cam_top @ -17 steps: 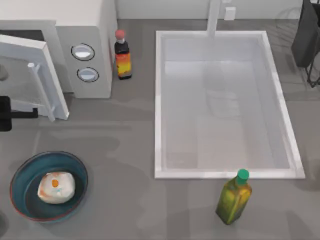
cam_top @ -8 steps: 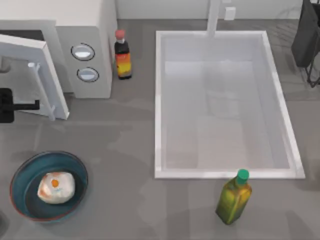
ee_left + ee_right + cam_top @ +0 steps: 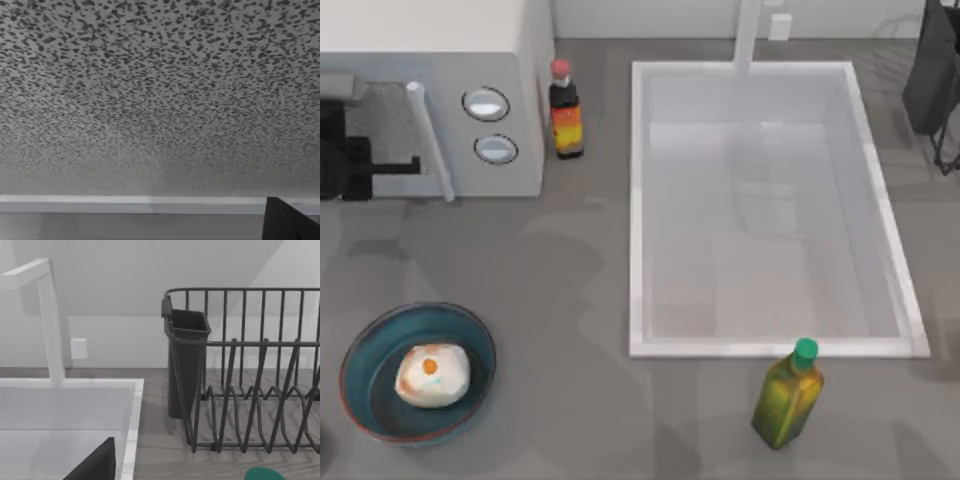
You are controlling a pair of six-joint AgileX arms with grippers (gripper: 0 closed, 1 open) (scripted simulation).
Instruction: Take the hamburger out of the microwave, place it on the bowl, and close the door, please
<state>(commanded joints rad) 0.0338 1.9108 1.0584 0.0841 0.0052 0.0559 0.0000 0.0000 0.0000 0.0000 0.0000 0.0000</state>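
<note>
Nearest, at the desk's (image 3: 580,260) left front, the hamburger (image 3: 433,375) sits inside the bowl (image 3: 360,350). An olive-oil bottle with a green cap (image 3: 787,395) stands just in front of the white sink (image 3: 638,200). Farther back on the left, the door (image 3: 390,135) lies flat against the microwave (image 3: 505,60), its white bar handle (image 3: 430,140) just beside the two dials. The left tool (image 3: 408,163) presses against the door's mesh window (image 3: 160,95); I cannot tell how its fingers stand. A sauce bottle with a red cap (image 3: 565,110) stands between microwave and sink. A dark dish rack (image 3: 240,370) stands beyond the sink's far right corner.
</note>
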